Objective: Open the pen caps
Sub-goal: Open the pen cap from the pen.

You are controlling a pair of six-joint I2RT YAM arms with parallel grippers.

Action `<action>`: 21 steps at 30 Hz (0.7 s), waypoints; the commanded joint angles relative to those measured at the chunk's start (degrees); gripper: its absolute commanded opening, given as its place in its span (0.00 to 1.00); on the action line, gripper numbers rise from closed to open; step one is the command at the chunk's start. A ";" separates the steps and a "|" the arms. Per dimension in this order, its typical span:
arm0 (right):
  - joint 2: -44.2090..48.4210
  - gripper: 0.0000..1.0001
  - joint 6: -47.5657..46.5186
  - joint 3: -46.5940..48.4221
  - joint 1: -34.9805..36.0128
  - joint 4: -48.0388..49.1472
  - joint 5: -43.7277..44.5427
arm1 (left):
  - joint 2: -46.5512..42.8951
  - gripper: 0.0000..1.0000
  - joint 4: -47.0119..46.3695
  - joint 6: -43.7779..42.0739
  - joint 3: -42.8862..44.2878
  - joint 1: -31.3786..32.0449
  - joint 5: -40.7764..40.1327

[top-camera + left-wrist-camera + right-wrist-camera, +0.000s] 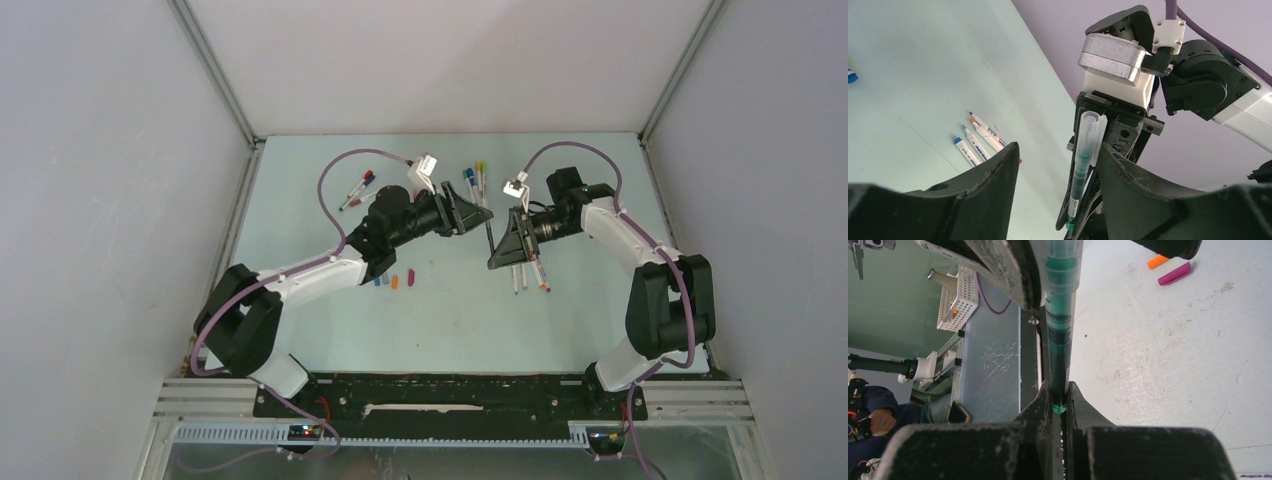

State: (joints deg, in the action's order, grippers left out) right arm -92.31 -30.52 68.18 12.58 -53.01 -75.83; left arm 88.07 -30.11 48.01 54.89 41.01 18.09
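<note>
Surface: pale green surface (300, 180), grey walls around; we take the green pen as our landmark.
Green pen (1082, 165): held above the surface, between both arms.
Right pincer (1060, 402): we see it clamped tight on the pen's green end.
Left pincer (1055, 165): spread wide around the pen's clear end, pads apart from it.
Pen caps: loose orange cap (1157, 261) and purple cap (1174, 274) lie on the surface beside the pen; capped pens (975, 145) farther off.
</note>
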 commanded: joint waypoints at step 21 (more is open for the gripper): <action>-0.12 0.00 -3.21 3.27 2.26 -2.80 2.57 | -1.16 0.00 -0.54 -0.48 6.04 0.17 0.79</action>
State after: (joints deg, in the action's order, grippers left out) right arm -92.58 -32.16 69.08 14.04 -55.44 -72.99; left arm 88.07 -29.36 48.01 57.12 41.28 18.81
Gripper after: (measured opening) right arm 0.062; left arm 0.079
